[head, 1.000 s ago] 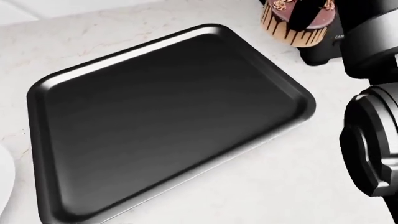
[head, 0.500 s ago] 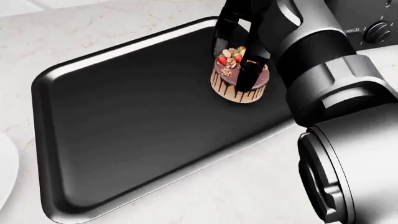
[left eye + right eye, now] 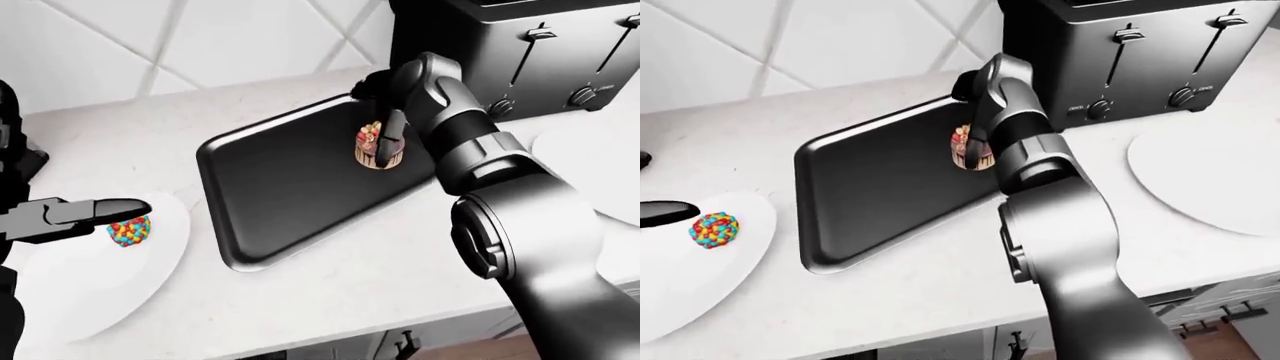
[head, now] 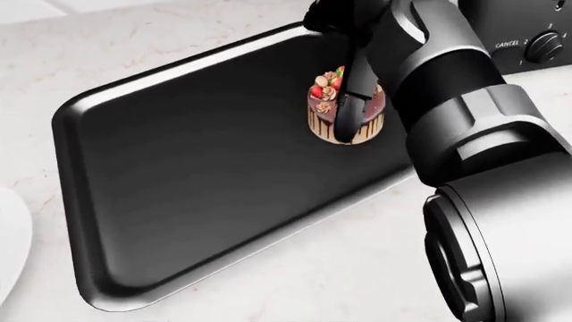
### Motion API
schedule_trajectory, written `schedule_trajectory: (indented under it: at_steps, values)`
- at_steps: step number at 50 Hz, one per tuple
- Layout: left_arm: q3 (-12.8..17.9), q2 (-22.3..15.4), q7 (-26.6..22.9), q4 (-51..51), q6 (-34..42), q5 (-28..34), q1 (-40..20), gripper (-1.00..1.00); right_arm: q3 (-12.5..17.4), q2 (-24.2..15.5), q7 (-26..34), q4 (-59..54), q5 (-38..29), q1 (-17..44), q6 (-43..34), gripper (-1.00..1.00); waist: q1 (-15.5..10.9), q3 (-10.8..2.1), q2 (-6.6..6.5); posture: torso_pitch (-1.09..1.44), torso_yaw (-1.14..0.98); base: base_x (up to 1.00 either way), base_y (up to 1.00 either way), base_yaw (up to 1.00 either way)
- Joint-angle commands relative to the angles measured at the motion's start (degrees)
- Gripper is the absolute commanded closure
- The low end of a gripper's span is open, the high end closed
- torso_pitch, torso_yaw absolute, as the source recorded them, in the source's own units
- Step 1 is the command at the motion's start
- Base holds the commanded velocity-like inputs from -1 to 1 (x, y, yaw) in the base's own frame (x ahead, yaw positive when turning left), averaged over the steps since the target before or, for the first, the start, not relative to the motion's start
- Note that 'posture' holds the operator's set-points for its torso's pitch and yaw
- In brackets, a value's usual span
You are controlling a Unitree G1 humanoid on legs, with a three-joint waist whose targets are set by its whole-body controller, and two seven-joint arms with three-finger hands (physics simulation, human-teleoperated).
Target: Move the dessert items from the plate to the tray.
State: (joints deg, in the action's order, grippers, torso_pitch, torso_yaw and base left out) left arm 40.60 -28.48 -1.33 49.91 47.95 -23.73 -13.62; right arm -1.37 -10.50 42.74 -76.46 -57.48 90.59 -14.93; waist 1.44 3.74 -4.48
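A small chocolate drip cake [image 4: 344, 114] topped with strawberries stands on the right part of the black tray [image 4: 179, 174]. My right hand [image 4: 353, 94] reaches in from the right side of the head view. One dark finger [image 4: 357, 74] lies across the cake and the others are hidden behind the forearm. In the left-eye view a round dessert covered in coloured sprinkles [image 3: 128, 231] lies on the white plate [image 3: 90, 292] at lower left. My left hand [image 3: 125, 208] hovers just above and beside it, fingers stretched out flat, holding nothing.
A black toaster [image 3: 520, 52] stands beyond the tray at top right. A second white plate [image 3: 595, 169] lies at the right edge. A tiled wall runs behind the white marble counter [image 3: 330, 285].
The right hand brought the cake from in front of the toaster down onto the tray's right side. Since half a second ago the hand has barely moved; the camera shifted slightly.
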Motion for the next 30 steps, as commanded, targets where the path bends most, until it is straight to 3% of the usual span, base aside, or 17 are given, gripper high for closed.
schedule_trajectory:
  at_steps: [1,14,17,21,23,24,25,26,30]
  values:
    - [1.22,-0.96,0.08,1.54,-0.97,-0.15,-0.68,-1.00,0.67,-0.91,-1.12,3.16,0.99,3.71,0.33,-1.00,0.06,-1.73,-0.21,0.00,0.00,0.00,0.00,0.00]
    - [5.90,0.28,-1.15,6.23,0.94,-2.41,2.79,-1.00,1.04,-2.28,0.81,7.03,5.55,8.47,-0.52,-1.00,0.16,-1.46,-0.29,0.00,0.00,0.00,0.00,0.00]
    - [7.26,2.12,-1.99,8.86,1.66,-3.65,4.89,-1.00,1.03,-2.45,1.17,8.33,6.54,9.42,0.09,-1.00,0.16,-1.42,-0.30,0.00,0.00,0.00,0.00,0.00]
    - [3.87,3.71,-0.29,10.08,-8.48,-4.19,15.44,-1.00,1.23,-2.24,0.27,10.30,8.29,9.40,2.01,-1.00,0.24,-1.31,-0.22,0.00,0.00,0.00,0.00,0.00]
    - [-1.60,6.13,-1.61,10.08,-18.90,0.38,24.82,-1.00,1.30,-1.94,-0.45,11.52,9.10,9.54,2.14,-1.00,0.16,-1.37,-0.12,0.00,0.00,0.00,0.00,0.00]
    - [-1.87,-9.59,-1.89,-4.45,-7.64,-2.22,3.42,-1.00,1.52,-1.84,-1.06,12.39,9.60,9.53,1.78,-1.00,0.15,-1.43,0.02,0.00,0.00,0.00,0.00,0.00]
    - [-4.57,-11.20,-3.95,-9.14,-8.30,0.17,0.01,-1.00,1.68,-1.69,-1.33,13.37,10.24,9.29,1.97,-1.00,0.64,-1.13,-0.01,0.00,0.00,0.00,0.00,0.00]
    - [-5.15,-10.53,-5.10,-9.98,-8.72,1.81,-0.80,-1.00,1.83,-1.48,-1.56,14.20,10.78,8.94,1.14,-1.00,-0.70,-1.46,-0.30,0.00,0.00,0.00,0.00,0.00]
    - [-4.65,-8.60,-7.44,-8.19,-4.01,4.08,-3.24,-1.00,0.99,-1.92,-0.14,18.38,10.97,7.31,-0.96,-1.00,-0.12,-1.47,-0.09,0.00,0.00,0.00,0.00,0.00]
